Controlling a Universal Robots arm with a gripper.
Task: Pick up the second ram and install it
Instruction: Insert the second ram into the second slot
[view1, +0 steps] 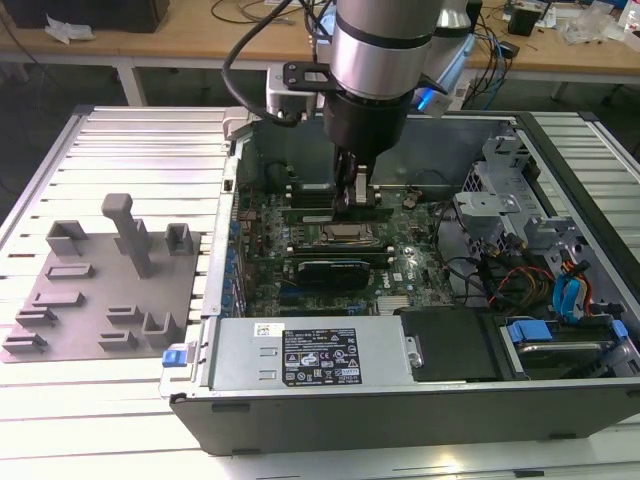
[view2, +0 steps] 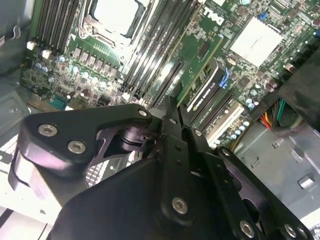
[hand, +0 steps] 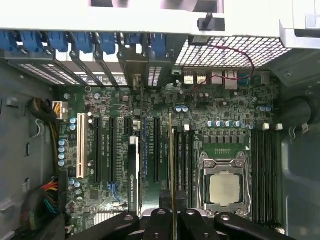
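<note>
The arm reached down into the open computer case (view1: 560, 400), its gripper (view1: 352, 196) low over the motherboard (view1: 300, 285) beside the processor socket (view1: 345, 235). In the first wrist view the gripper (hand: 173, 220) was closed on the ram (hand: 171, 165), which showed edge-on as a thin strip running up from between the fingers (hand: 159, 224), standing upright over the bank of memory slots (hand: 184, 162) next to the socket (hand: 223, 187); whether it was seated in a slot or just above one could not be told. A second bank of slots (hand: 265, 172) lay on the other side of the socket. In the second wrist view the fingers (view2: 176, 131) were drawn narrow together above the long slots (view2: 165, 55) and the ram itself showed as a green board reaching out past the fingertips. A dark graphics card (view1: 332, 270) stood in the board nearer the power supply (view1: 310, 352). On the table (view1: 120, 150), at the exterior view's left and well apart from the case, lay the grey tray (view1: 95, 300) with its upright post and holders, no stick visible in it
</note>
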